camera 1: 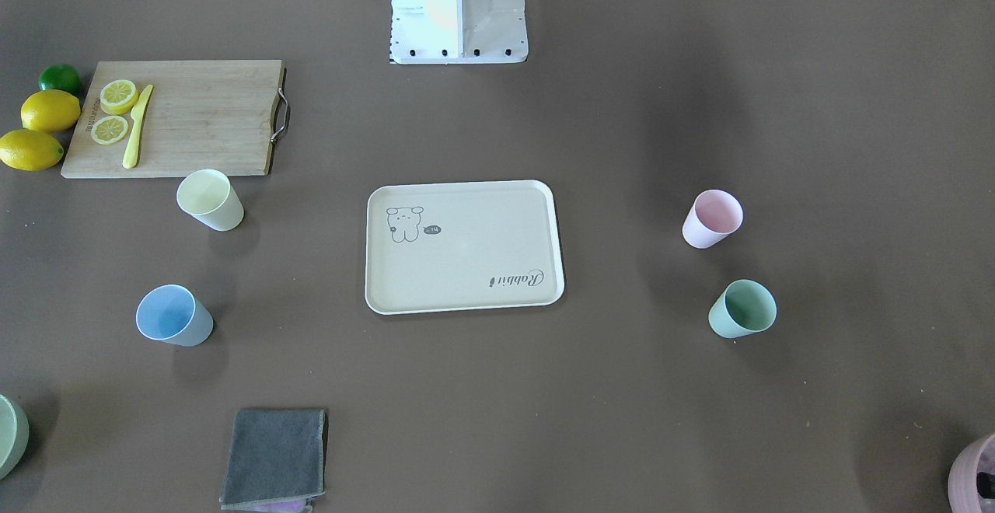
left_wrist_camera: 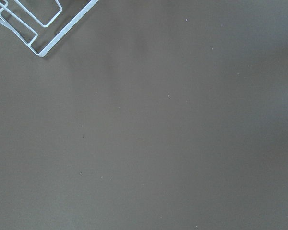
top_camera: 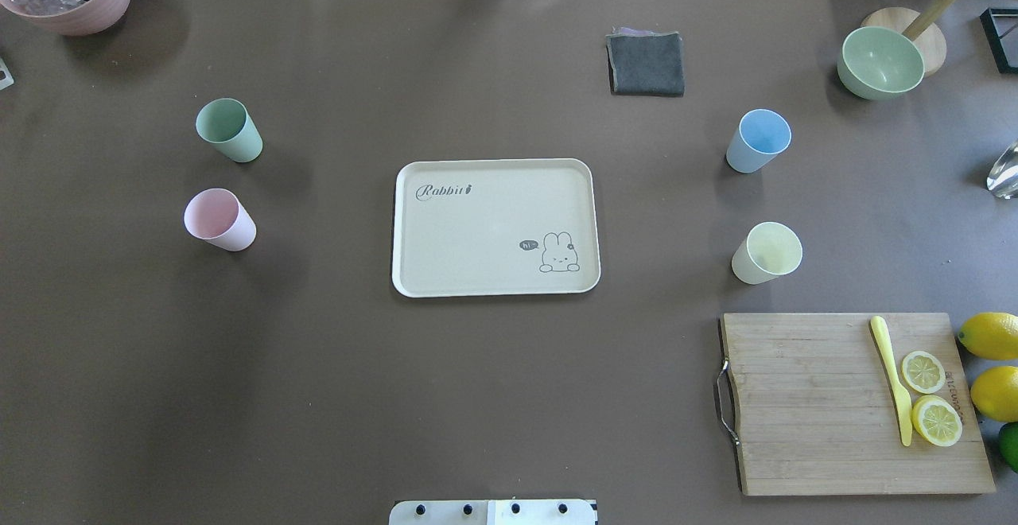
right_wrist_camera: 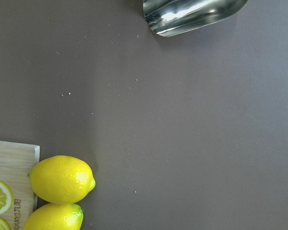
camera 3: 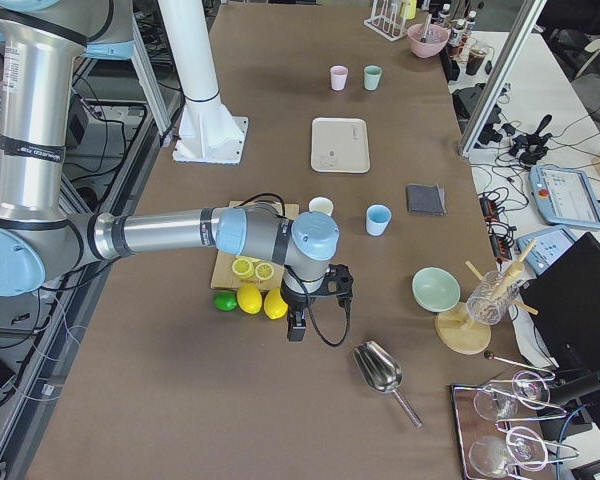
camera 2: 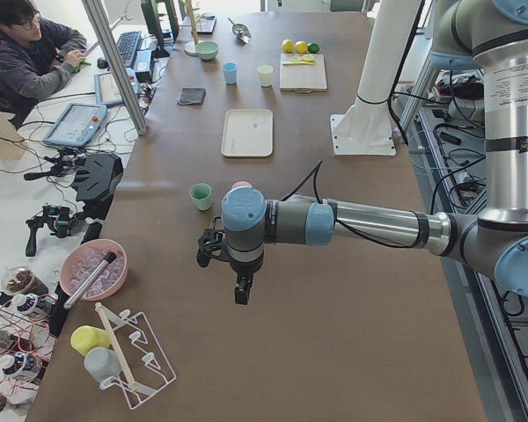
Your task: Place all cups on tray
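Four cups stand upright on the brown desk (top_camera: pixel 318 390): a green cup (top_camera: pixel 230 130) and a pink cup (top_camera: pixel 220 219) on the robot's left, a blue cup (top_camera: pixel 758 141) and a pale yellow cup (top_camera: pixel 766 253) on its right, all well apart from the tray (top_camera: pixel 477 231). The desk's matte covering also carries a wooden cutting board (top_camera: pixel 827 429) with lemon slices (top_camera: pixel 922 371) and a yellow knife (top_camera: pixel 892 378), whole lemons (top_camera: pixel 990 336) beside it, a folded grey cloth (top_camera: pixel 646 64) and a green bowl (top_camera: pixel 880 62). An operator (camera 2: pixel 26 53) sits at a bench alongside.

The tray lies flat at the desk's middle, in front of the robot's base: cream, rectangular, round-cornered, raised rim, a rabbit drawing in one corner and "Rabbit" script in the opposite one.

The left pincer (camera 2: pixel 240 297) hangs over bare desk near a white wire rack (camera 2: pixel 128 352); the right pincer (camera 3: pixel 297 328) hangs near the lemons and a metal scoop (camera 3: pixel 380 372). Whether either is released or clenched, I cannot tell.
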